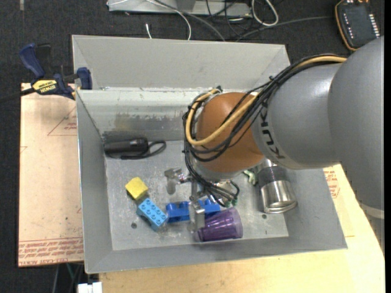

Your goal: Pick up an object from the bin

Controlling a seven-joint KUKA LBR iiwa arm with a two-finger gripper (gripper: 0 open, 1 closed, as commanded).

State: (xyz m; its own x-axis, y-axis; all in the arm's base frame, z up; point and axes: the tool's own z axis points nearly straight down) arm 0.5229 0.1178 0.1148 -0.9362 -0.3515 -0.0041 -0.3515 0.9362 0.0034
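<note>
Grey metal bin point(122, 170) with a few loose things on its floor; a purple cup point(219, 226), lying on its side near the front wall, serves as the marker. The gripper point(197, 201) hangs low just behind that cup and a little to the view's left of it, under the arm's orange cover point(226, 136). It is right over the end of a dark blue brick point(178, 211) that lies just beside the cup. How far it is open I cannot tell, nor whether it has hold of anything. Further left of the cup lie a light blue brick point(151, 213) and a yellow block point(137, 188). A metal can point(278, 191) stands to the cup's right, toward the back. A black strapped object point(125, 146) lies well apart from the cup, by the back wall.
</note>
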